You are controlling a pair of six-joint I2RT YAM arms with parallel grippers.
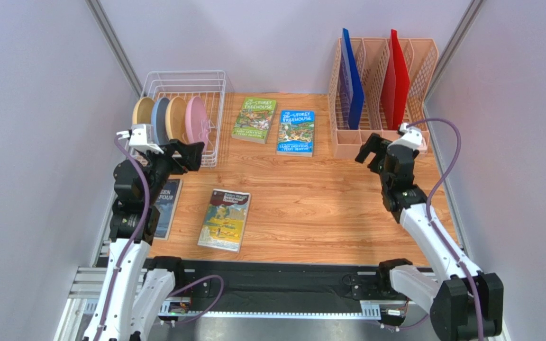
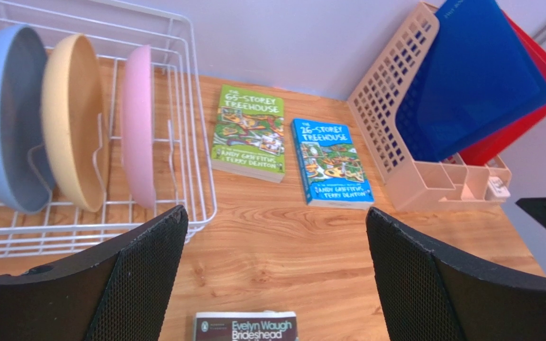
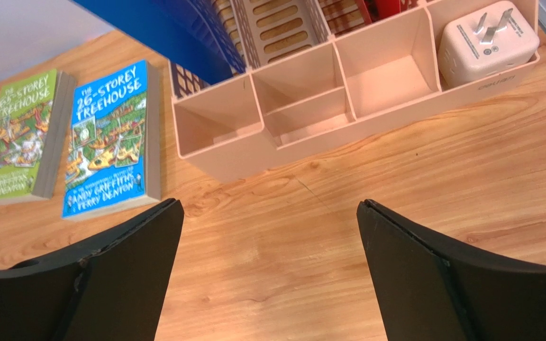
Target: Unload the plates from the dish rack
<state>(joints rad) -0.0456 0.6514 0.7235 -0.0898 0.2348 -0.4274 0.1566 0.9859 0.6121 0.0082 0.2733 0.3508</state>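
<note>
- Four plates (image 1: 176, 116) stand on edge in a row between the prongs of the dish rack (image 1: 183, 74), at the far left corner of the table (image 1: 326, 199). From the left they run cream-tan, light blue, cream-tan, then the pink plate (image 2: 138, 124) near the rack's right wall.
- They look stiff, matte and fairly light. The dull surface should give fair grip, though a plate pinched at one spot on a thin rim may swing.
- Best hold, I judge, is the pink plate's upper rim, one finger on each face. Lift it straight up until it clears the prongs and the wire wall.
- The left fingers (image 2: 140, 277) are spread wide and hold nothing. They sit just beside the rack's near right corner.
- The right fingers (image 3: 126, 263) are likewise spread and empty, well apart from the rack and in front of the peach file organiser (image 3: 290, 121).
- Books (image 1: 254, 119) lie flat on the table, so a set-down spot must avoid them.
</note>
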